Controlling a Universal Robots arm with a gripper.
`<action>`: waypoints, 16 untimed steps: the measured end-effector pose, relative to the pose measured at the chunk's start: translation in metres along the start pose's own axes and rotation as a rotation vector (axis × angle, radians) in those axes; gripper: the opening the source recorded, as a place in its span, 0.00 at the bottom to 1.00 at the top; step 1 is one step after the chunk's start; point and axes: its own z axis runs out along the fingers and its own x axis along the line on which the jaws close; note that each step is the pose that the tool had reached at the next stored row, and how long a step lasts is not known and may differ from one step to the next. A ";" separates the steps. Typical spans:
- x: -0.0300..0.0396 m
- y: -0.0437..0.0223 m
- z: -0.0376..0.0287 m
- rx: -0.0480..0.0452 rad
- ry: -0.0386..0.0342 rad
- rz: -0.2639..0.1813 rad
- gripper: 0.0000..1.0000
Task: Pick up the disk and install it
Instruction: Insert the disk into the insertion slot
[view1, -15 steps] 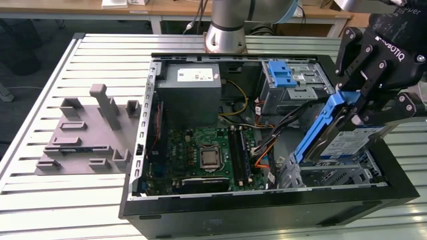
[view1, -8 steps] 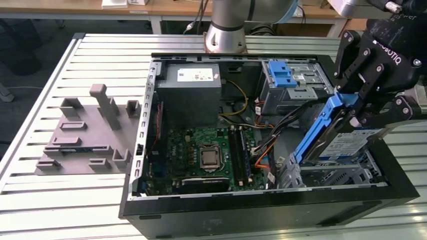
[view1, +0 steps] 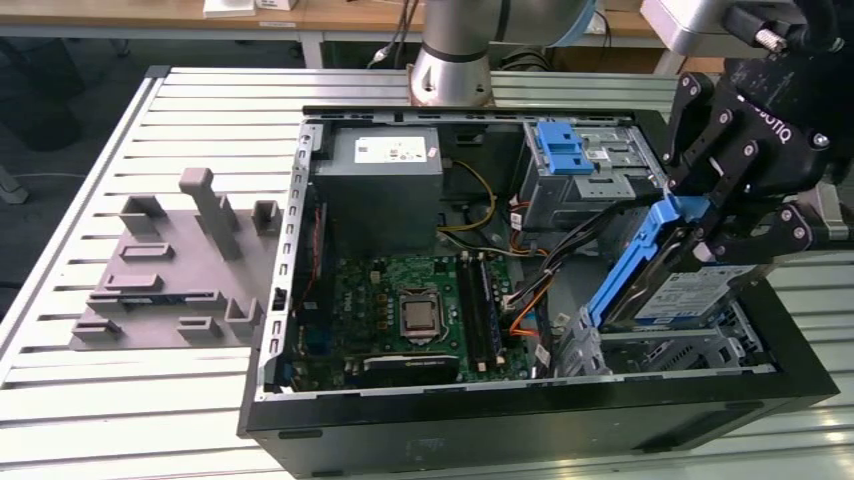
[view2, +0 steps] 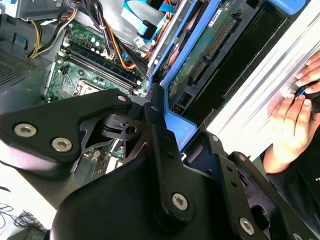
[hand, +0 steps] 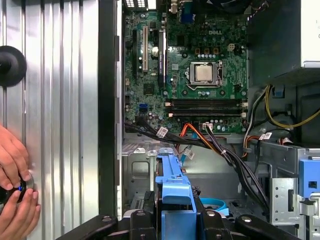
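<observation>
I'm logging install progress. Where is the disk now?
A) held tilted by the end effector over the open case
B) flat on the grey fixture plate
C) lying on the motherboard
A: the end effector clamps the disk by its blue carrier, tilted above the case at the exterior view's right.

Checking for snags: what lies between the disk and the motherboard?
Loose black and orange cables run between the disk and the motherboard, in the exterior view.
</observation>
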 end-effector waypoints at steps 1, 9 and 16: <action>0.0001 0.0000 0.0010 0.0000 0.0002 0.000 0.36; 0.0004 -0.0001 0.0091 0.0000 0.0001 0.000 0.36; 0.0006 -0.0002 0.0161 0.0000 0.0001 0.000 0.36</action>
